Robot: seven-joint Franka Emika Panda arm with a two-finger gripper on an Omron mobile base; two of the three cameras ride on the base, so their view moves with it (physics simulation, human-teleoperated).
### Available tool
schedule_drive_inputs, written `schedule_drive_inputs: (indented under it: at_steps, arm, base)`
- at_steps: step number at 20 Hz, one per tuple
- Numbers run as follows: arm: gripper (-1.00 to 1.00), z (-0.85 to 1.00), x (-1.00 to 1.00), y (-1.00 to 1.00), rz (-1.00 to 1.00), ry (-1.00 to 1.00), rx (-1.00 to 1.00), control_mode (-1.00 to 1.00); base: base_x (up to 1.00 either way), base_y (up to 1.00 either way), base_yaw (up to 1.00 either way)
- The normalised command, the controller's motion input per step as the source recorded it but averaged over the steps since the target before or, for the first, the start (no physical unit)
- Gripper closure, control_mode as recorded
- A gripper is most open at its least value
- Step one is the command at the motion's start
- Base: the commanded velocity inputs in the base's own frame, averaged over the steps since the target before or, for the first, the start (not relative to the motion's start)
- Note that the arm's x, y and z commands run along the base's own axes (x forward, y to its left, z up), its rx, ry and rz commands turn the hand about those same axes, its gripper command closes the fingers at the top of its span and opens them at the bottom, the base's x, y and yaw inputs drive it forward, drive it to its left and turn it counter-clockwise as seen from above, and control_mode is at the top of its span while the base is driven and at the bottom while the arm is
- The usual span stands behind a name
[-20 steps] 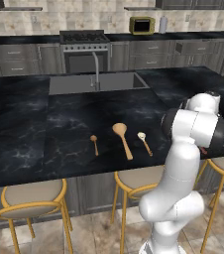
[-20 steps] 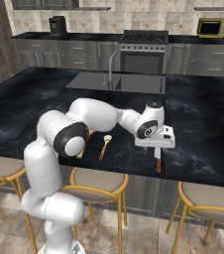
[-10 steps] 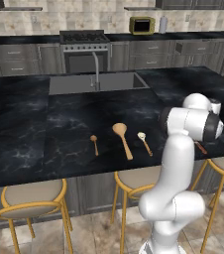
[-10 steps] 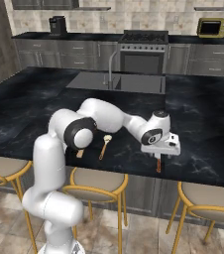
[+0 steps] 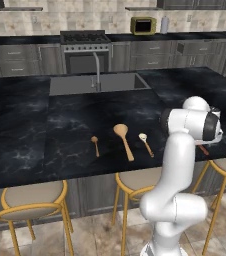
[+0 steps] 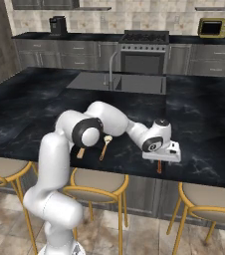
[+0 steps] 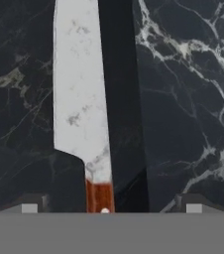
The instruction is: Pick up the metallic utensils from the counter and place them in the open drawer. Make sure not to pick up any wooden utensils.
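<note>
The gripper (image 6: 160, 160) is being held low over the black marble counter (image 5: 45, 125), close to its near edge, with its fingers (image 7: 28, 204) spread wide apart and nothing between them. In the hand view, a knife (image 7: 79, 99) is lying flat on the stone directly beneath the hand: its pale mottled blade is running from the centre toward 12 o'clock, and its reddish-brown handle (image 7: 99, 196) is sitting at 6 o'clock, midway between the two tips. This alignment is judged to be deliberate, so that the fingers can be closed across the narrow handle rather than the broad blade. In the right base view the handle (image 6: 159, 167) is seen poking out below the hand at the counter's edge. In the left base view, three spoons are lying well apart from the knife, toward 9 o'clock of the arm: a small wooden spoon (image 5: 95, 145), a large wooden spoon (image 5: 123, 140), and a pale-bowled spoon (image 5: 145, 143) whose material cannot be told. The wooden ones are being left untouched, as the task demands. A descent and closure are judged to be next.
</note>
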Motion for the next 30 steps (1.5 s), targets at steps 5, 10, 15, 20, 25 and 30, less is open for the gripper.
schedule_drive_inputs:
  at_steps: [5, 10, 15, 20, 25, 30]
  arm:
    - [-1.00, -0.32, 0.00, -0.08, 0.00, 0.00, 0.00, -1.00]
    - [-1.00, -0.16, 0.00, 0.00, 0.00, 0.00, 0.00, -1.00]
    - [1.00, -0.13, 0.00, 0.00, 0.00, 0.00, 0.00, -1.00]
    - [1.00, -0.05, 0.00, 0.00, 0.00, 0.00, 0.00, -1.00]
    - [1.00, 0.00, 0.00, 0.00, 0.00, 0.00, 0.00, -1.00]
    - [1.00, 0.09, -0.10, -0.01, 0.00, -0.02, 0.03, -1.00]
  base:
    - [0.00, 0.00, 0.00]
    - [0.00, 0.00, 0.00]
    - [0.00, 0.00, 0.00]
    - [0.00, 0.00, 0.00]
    - [0.00, 0.00, 0.00]
    - [0.00, 0.00, 0.00]
